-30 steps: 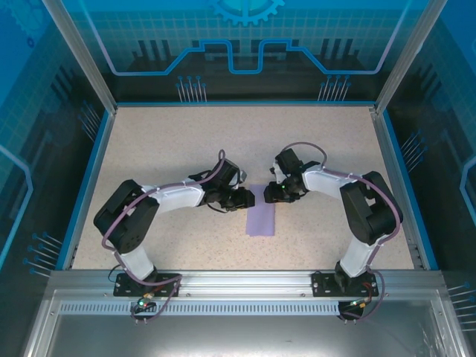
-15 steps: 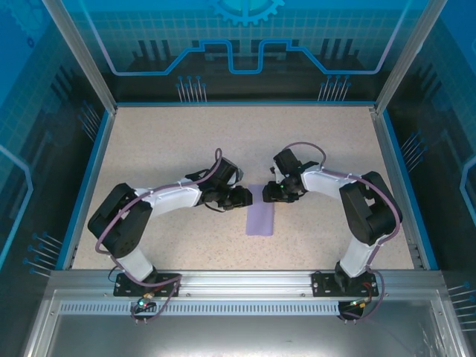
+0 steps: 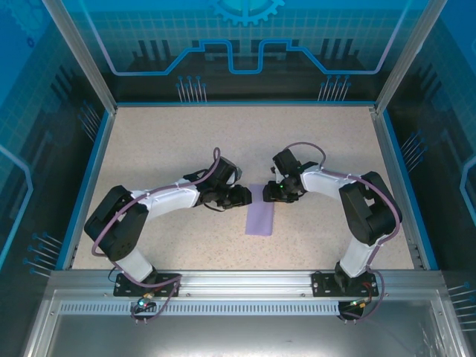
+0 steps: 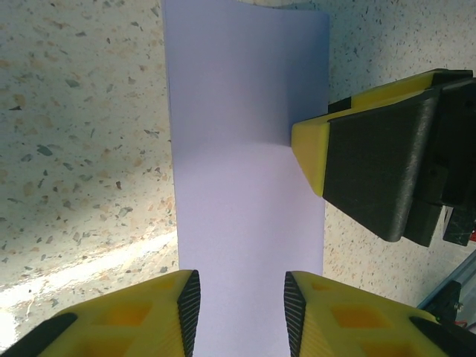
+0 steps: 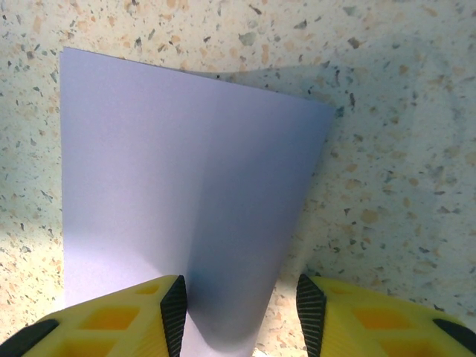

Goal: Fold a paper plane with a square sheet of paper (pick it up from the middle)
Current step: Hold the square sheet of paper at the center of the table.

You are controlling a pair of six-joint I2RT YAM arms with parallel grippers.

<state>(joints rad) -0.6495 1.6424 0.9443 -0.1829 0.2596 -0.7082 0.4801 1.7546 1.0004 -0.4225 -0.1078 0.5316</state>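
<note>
So the paper (image 3: 261,218) is lying flat on the table (image 3: 163,149), already folded into a narrow strip by the look of it. The left gripper (image 4: 242,297) is parked over the paper's far end from the left side, jaws apart, with bare paper seen in the gap. The right gripper (image 5: 242,297) is set at the same end from the right side, jaws also apart, nothing clamped.

Handling-wise: it's judged to be super light and floppy, so it can be shoved around or blown off line by the tiniest nudge. It's probably slick against the table too, and easily creased in the wrong spot. The short far edge is seen lifted a bit, with a shadow under it. That raised edge, around its middle, is probably where a pinch is best made, while the other side is pinned down.
</note>
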